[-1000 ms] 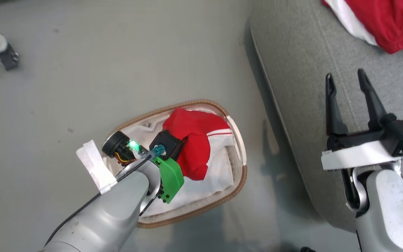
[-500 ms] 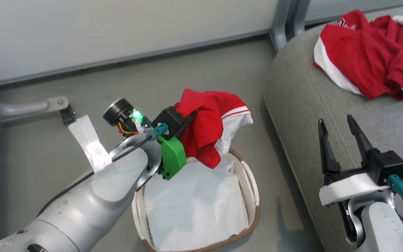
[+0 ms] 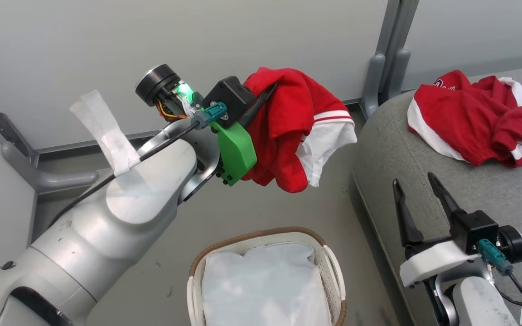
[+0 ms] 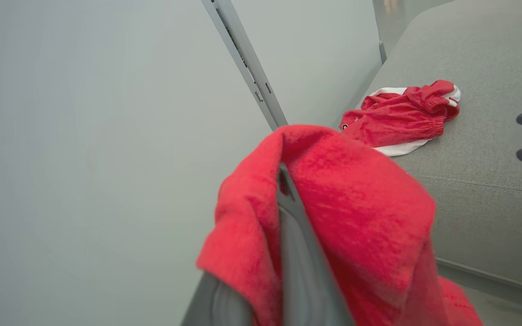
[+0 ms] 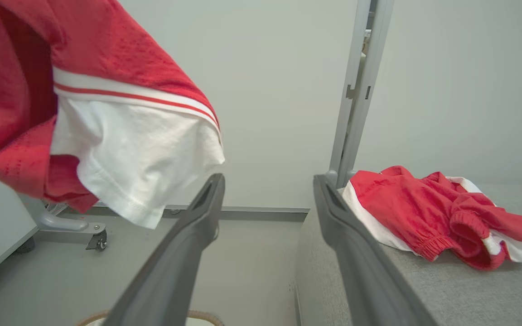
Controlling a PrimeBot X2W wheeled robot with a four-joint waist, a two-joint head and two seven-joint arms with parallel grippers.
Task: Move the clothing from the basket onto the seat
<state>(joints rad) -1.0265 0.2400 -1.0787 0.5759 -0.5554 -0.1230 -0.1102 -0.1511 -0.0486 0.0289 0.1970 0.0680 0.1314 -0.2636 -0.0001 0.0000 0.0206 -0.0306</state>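
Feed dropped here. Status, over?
Left gripper: jaws shut on red garment, held above basket. Right gripper: jaws open, empty. Second garment on seat; nothing in the way.

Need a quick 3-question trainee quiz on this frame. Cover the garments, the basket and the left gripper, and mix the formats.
1. True or false: the left gripper is shut on a red garment, lifted clear of the basket.
2. What lies in the basket? A) a red garment B) a white liner C) nothing
3. Fill in: the other garment lies on the ___.
Key: 1 true; 2 B; 3 seat.
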